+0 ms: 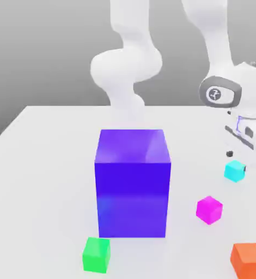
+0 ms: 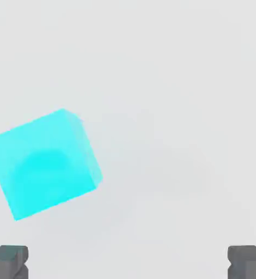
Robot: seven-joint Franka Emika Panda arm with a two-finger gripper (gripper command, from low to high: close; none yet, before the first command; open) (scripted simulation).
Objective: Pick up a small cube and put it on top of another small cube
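The green cube [image 1: 96, 254] and the orange cube [image 1: 249, 260] sit nearest the camera in the exterior view, both in front of the big blue-violet block [image 1: 132, 183] that serves as the landmark here: green just off its front corner on the exterior view's left, orange well off to the exterior view's right. A magenta cube [image 1: 209, 210] lies beside the block's right face, a little apart from it. Further back on that same side rests the cyan cube [image 1: 235, 170], small, evenly coloured, with clean edges, standing flat on the white table [image 1: 37, 163] and turned a little askew to the hand. The gripper [image 1: 237, 155] hangs near the cyan cube. In the hand view its two dark fingertips [image 2: 8, 260] stand wide apart with nothing between them, and the cyan cube [image 2: 43, 163] lies off toward one fingertip, untouched.
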